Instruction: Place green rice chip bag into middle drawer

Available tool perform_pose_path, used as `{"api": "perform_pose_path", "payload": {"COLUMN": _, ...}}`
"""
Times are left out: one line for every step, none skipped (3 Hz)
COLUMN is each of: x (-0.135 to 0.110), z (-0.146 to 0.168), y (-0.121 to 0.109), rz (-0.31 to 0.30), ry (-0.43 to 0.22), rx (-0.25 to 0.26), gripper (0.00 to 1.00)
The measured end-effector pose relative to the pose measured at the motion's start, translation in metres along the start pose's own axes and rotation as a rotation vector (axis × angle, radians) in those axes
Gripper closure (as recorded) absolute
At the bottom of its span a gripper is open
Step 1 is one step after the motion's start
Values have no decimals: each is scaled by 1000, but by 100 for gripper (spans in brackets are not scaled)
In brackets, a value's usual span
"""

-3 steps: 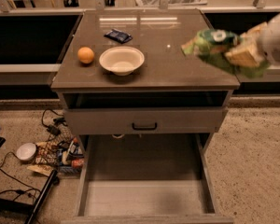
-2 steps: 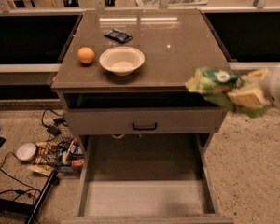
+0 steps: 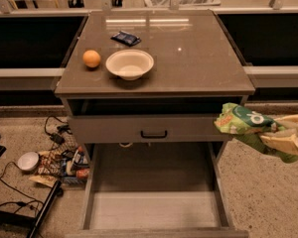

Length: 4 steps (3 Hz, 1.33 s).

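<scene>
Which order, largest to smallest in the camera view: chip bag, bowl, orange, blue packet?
1. green rice chip bag, held in the gripper at the right edge; possibly nearer the camera, so its lead is unsure.
2. bowl.
3. blue packet and orange: look alike, not ranked.

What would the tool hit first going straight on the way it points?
Probably the cabinet's front corner, bag first: the tool, beside the cabinet, grips the green rice chip bag. Depth is unclear.
</scene>
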<state>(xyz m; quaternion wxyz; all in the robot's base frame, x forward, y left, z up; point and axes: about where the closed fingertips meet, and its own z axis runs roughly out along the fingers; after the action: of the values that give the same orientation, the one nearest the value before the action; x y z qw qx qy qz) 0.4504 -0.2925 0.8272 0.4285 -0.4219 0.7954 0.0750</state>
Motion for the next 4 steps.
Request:
{"api": "perform_pose_path", "payload": {"x": 6, "z": 32, "y": 16, "rz": -46, "ry": 49, "rx": -30, "gripper": 100}}
{"api": "perform_pose_path", "payload": {"x": 36, "z": 107, "y": 63, "rz": -35, "ry": 103, "rx": -139, "gripper": 100}}
{"api": "perform_pose_path", "payload": {"x": 68, "z": 178, "y": 120, "rz": 4, "ry": 123, "rx": -258, "gripper": 100}}
{"api": "perform_pose_path", "payload": {"x": 88, "z": 236, "y": 160, "rz": 63, "ry": 120, "rx": -327, "gripper": 100}}
